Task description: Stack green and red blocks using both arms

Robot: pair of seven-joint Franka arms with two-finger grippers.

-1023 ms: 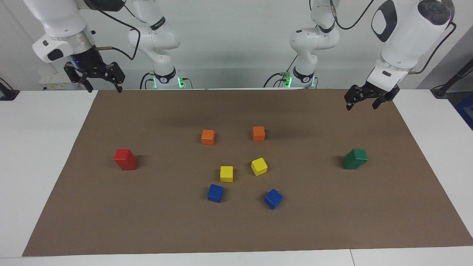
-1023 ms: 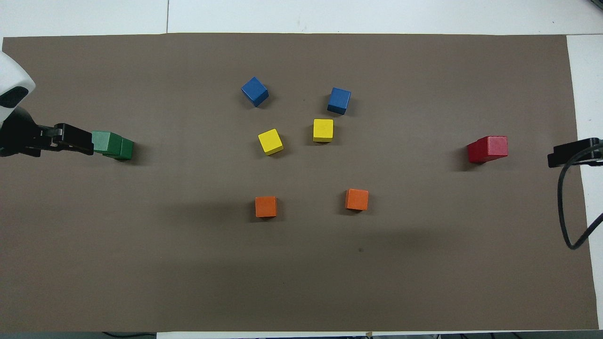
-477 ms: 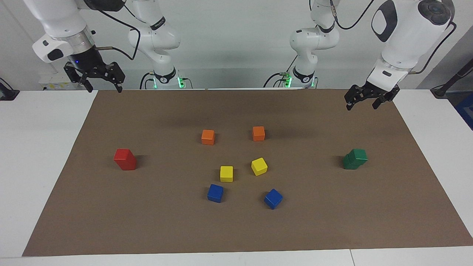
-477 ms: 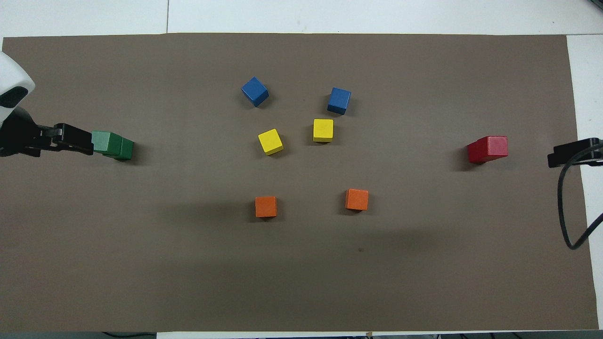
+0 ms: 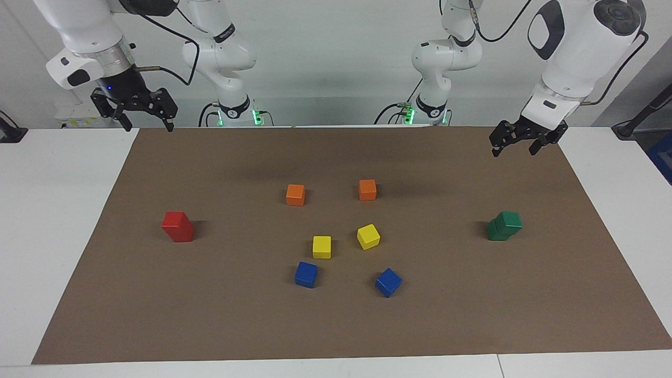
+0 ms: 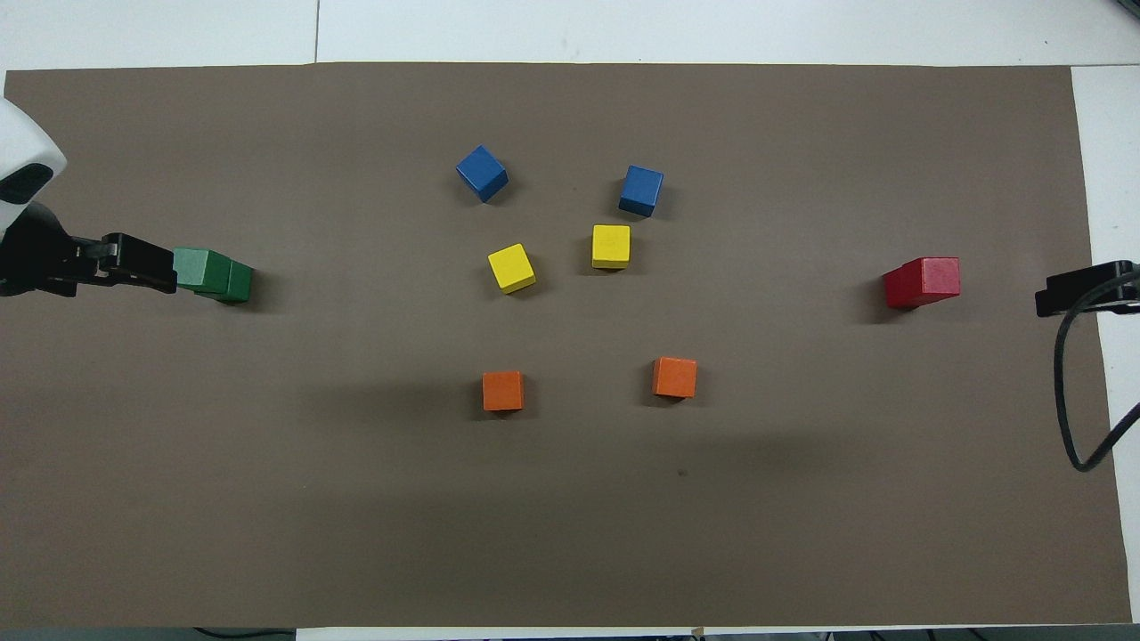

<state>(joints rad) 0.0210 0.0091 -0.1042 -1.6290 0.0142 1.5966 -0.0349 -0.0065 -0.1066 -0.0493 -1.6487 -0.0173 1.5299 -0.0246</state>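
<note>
Two red blocks (image 5: 177,227) stand as a stack, one on the other, toward the right arm's end of the brown mat; the stack also shows in the overhead view (image 6: 922,280). Two green blocks (image 5: 504,226) stand stacked toward the left arm's end, the top one slightly offset, and show in the overhead view too (image 6: 214,271). My right gripper (image 5: 147,125) is open and empty, raised over the middle of the mat's edge at the red stack's end. My left gripper (image 5: 513,149) is open and empty, raised high over the mat's left end, level with the green stack. Both grippers' tips show in the overhead view (image 6: 134,264) (image 6: 1078,289).
In the middle of the mat (image 5: 336,325) lie two orange cubes (image 5: 295,195) (image 5: 367,189), two yellow cubes (image 5: 322,247) (image 5: 368,236) and two blue cubes (image 5: 306,274) (image 5: 388,282), each apart from the others. A black cable (image 6: 1069,392) hangs by the right gripper.
</note>
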